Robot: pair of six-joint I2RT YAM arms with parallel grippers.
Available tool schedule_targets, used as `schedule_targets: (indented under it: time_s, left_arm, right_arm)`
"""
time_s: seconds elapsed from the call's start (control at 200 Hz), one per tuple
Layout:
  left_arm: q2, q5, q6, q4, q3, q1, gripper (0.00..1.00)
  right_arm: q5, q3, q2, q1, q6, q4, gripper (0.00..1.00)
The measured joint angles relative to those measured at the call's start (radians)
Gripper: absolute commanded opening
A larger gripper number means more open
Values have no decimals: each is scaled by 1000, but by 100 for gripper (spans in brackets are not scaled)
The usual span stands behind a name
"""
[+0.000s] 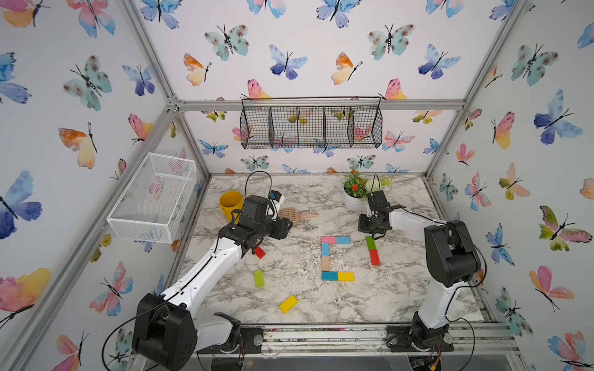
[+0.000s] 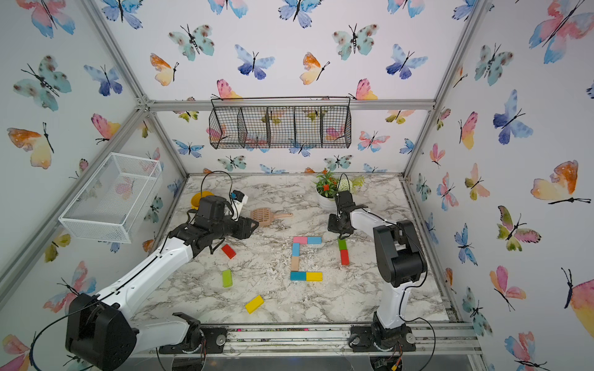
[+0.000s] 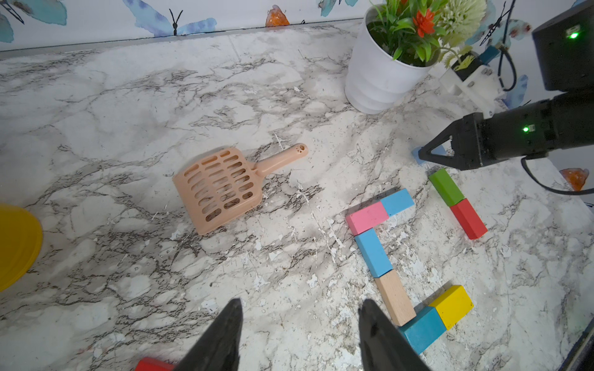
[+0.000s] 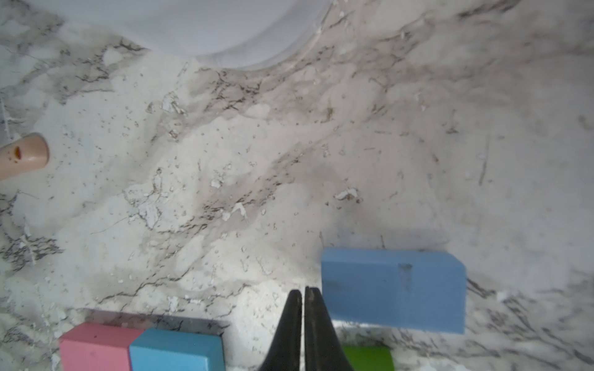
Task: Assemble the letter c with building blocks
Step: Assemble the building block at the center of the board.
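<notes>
Black right claw (image 4: 303, 290) pressed together, holding nothing, just beside the green wooden brick (image 4: 368, 356); left claw (image 3: 299, 308) spread and empty over the marble desk (image 3: 128, 112)

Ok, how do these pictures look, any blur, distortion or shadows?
Both top views: sharp, evenly lit, wide-angle stretch at the edges. Left wrist: crisp, soft shadows beside the scoop. Right wrist: soft focus, pot a white blur, lone blue block fuzzy.

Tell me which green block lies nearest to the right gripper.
The darker green block, end to end with a red block. The shut right gripper is beside it; the lime green block lies alone, much farther off.
</notes>
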Motion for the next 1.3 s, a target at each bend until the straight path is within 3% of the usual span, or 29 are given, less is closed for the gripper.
schedule_targets:
  time_s: [0.195, 0.435, 0.721, 1.301]
  left_arm:
    - [1, 2, 0, 1, 10, 1, 59]
    - [1, 2, 0, 0, 10, 1, 59]
    - [2, 3, 0, 0, 10, 1, 60]
    - [4, 5, 0, 0, 10, 1, 60]
  right_arm:
    - [0, -17, -87, -4, 8, 3, 9]
    - [-7, -11, -77, -50, 6, -2, 16]
    - [-33, 37, -2, -70, -12, -4, 9]
    - [-55, 54, 51, -73, -13, 2, 9]
